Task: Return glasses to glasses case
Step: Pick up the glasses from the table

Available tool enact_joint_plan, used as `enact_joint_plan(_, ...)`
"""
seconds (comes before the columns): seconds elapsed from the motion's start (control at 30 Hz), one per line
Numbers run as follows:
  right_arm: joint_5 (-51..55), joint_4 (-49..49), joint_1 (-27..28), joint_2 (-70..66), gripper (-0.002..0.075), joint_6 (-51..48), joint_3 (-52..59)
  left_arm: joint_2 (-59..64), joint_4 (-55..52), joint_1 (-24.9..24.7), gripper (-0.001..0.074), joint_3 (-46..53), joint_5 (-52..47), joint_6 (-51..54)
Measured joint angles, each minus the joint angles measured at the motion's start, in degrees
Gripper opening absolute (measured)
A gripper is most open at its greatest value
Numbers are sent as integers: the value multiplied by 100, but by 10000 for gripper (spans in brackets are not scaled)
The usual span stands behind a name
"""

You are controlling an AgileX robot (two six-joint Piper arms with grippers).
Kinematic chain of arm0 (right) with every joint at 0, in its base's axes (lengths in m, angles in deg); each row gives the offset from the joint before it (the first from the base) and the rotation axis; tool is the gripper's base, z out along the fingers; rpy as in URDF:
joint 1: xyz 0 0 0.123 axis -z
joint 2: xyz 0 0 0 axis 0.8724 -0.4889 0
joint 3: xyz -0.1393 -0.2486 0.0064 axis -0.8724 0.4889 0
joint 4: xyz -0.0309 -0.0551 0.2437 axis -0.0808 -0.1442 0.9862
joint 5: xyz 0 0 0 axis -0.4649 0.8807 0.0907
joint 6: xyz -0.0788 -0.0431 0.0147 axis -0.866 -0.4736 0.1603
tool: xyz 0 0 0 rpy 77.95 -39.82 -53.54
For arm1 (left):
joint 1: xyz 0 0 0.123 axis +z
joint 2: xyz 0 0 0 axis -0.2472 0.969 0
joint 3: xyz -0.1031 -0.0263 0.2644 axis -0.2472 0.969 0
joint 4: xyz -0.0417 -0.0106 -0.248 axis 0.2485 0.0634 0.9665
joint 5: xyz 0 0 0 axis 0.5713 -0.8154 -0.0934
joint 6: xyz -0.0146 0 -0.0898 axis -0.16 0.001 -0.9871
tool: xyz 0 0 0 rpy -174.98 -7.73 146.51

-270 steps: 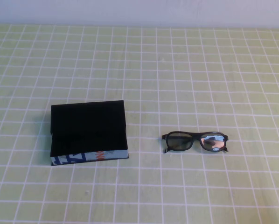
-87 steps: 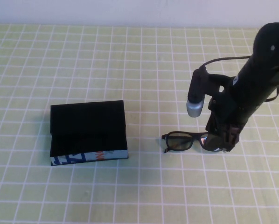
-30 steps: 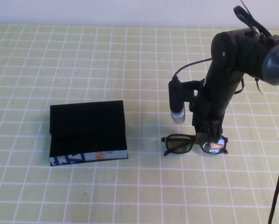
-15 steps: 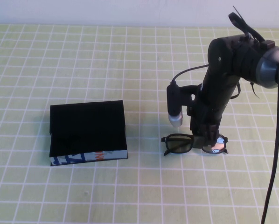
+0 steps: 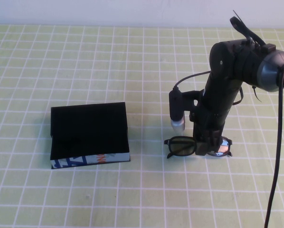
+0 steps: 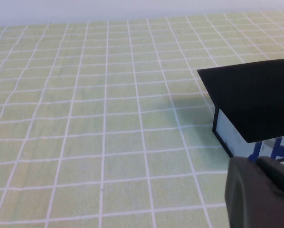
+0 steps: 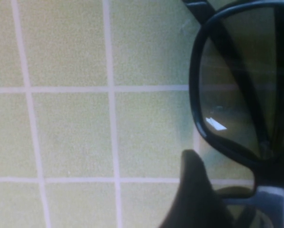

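Straddling the bridge of the glasses (image 5: 197,145) for pickup, the right gripper (image 5: 204,149) is held open – case (image 5: 89,134) well apart; left gripper (image 6: 263,192) parked, state unclear.

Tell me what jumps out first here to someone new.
The right gripper stands out, planted straight down on the bridge of the glasses at the table's right, fingers open around the frame. Off to the left sits the glasses case, flap lid up. The left gripper waits near the case.
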Motion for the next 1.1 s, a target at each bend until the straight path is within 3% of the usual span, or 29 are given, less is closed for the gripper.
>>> enact_joint_plan(0.2,25,0,0,0,360,10,0,0,0,0,-4,0,0,0)
enact_joint_plan(0.57,132,-171,0,0,202,105,0,0,0,0,-4,0,0,0)
enact_joint_plan(0.83,268,-136,0,0,46,109,-12,0,0,0,-4,0,0,0)
enact_joint_plan(1.1,313,-179,-164,35,21,465,-44,0,0,0,-4,0,0,0)
